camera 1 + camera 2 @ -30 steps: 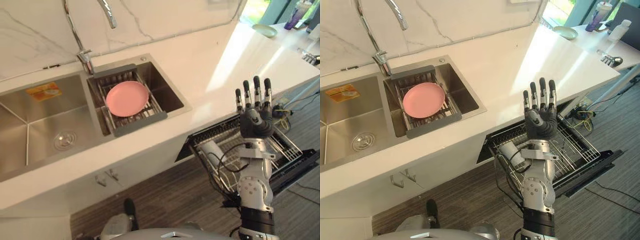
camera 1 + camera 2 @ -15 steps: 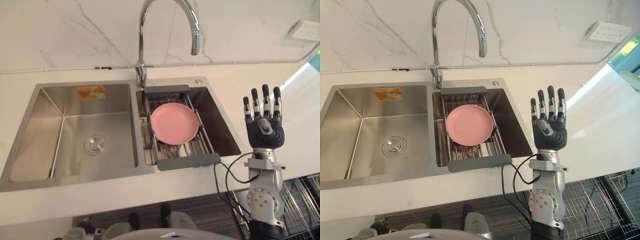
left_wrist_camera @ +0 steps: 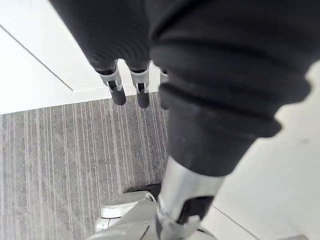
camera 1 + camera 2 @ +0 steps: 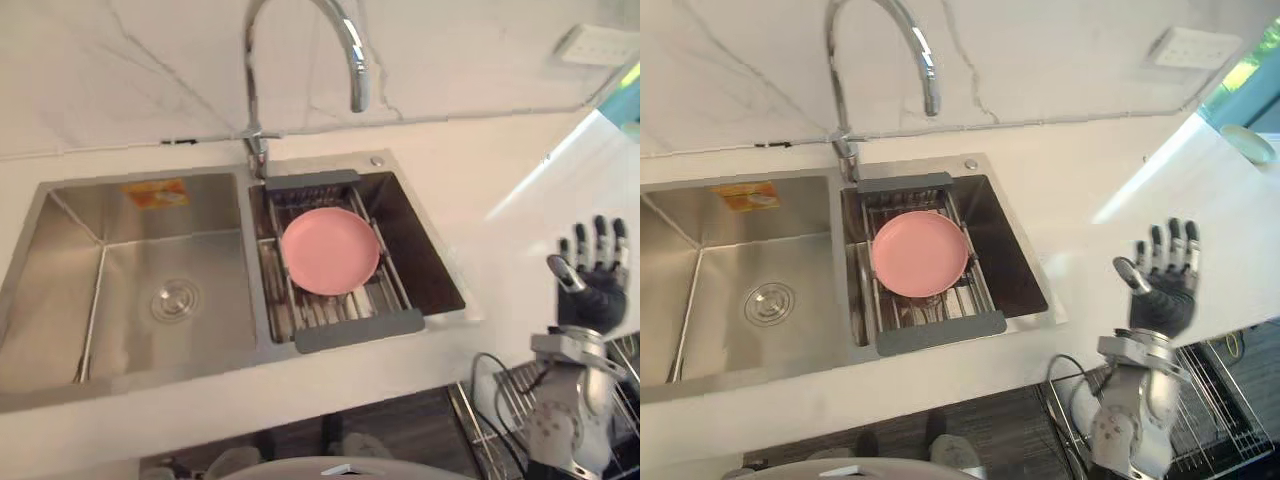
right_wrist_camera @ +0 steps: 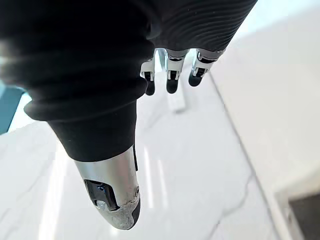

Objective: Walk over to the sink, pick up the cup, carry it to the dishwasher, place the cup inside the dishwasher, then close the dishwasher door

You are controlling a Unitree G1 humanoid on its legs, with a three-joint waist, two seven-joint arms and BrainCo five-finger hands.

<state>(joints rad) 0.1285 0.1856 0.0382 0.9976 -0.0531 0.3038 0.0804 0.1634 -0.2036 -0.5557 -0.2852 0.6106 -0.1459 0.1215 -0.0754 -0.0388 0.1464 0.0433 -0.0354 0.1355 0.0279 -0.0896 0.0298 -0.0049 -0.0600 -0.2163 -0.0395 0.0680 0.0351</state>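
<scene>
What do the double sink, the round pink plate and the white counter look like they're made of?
Double-basin sink: brushed stainless steel, by its dull grey sheen.
Round pink plate: likely matte plastic, possibly ceramic; even colour, little glare.
White countertop: smooth stone or composite, glossy where sunlight reflects.

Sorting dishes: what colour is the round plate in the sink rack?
The round plate is pink; left eye view.

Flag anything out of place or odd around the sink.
Nothing spilled or broken. The drain rack across the right basin of the sink holds a pink plate. The right hand is raised open above the counter, holding nothing.
</scene>
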